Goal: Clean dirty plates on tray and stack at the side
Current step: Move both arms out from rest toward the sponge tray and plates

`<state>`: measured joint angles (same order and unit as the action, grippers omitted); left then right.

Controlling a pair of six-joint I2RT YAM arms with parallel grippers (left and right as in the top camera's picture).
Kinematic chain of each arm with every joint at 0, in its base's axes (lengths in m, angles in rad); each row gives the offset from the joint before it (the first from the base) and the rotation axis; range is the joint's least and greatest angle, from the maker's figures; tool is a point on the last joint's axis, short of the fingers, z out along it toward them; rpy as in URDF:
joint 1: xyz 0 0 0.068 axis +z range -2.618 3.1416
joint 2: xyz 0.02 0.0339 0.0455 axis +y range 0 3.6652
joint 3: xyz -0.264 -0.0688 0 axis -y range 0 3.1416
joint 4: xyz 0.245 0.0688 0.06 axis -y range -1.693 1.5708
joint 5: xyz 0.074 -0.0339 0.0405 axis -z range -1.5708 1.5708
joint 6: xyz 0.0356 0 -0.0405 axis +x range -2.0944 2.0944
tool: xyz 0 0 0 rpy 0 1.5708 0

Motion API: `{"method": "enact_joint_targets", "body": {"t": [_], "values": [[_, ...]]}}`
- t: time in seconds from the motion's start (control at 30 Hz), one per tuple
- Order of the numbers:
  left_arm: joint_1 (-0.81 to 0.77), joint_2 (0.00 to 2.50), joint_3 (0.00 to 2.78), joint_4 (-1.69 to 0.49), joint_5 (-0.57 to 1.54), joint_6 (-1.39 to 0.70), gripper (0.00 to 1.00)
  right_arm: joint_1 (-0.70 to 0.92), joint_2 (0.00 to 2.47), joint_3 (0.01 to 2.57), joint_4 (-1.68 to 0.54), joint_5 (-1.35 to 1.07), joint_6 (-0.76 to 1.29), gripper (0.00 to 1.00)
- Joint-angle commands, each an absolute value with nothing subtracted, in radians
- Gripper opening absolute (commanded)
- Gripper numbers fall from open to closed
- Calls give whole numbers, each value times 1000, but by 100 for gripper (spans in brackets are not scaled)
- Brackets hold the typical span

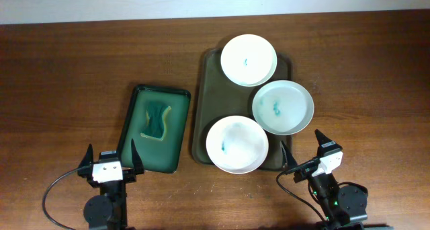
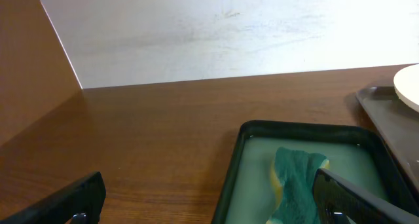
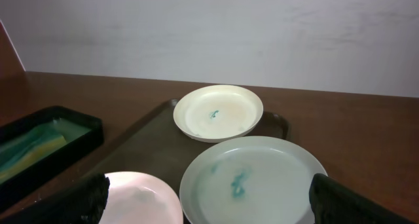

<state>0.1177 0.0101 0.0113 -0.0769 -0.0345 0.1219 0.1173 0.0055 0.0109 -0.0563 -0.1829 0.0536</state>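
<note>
Three white plates lie on the large dark olive tray (image 1: 209, 102): a far plate (image 1: 248, 60), a mint-tinted plate (image 1: 283, 107) at the right, and a near plate (image 1: 236, 144). Each has a teal smudge at its centre. In the right wrist view the far plate (image 3: 218, 111), the mint plate (image 3: 254, 179) and the near plate (image 3: 141, 199) show on the tray (image 3: 131, 149). My left gripper (image 1: 111, 161) is open and empty at the front left. My right gripper (image 1: 306, 150) is open and empty, just in front of the mint plate.
A smaller dark green tray (image 1: 138, 99) holds a teal-and-yellow sponge (image 1: 157, 120), left of the big tray. It shows in the left wrist view (image 2: 243, 145) with the sponge (image 2: 296, 178). A white wall runs behind the wooden table.
</note>
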Motion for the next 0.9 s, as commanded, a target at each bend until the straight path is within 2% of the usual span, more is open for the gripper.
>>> {"method": "enact_joint_targets", "body": {"t": [0.0, 0.87], "values": [[123, 7, 10, -81, -45, 110, 99, 111, 6, 6, -62, -199, 63, 98], [123, 7, 10, -70, -45, 110, 100, 111, 6, 6, -59, -165, 63, 98]]}}
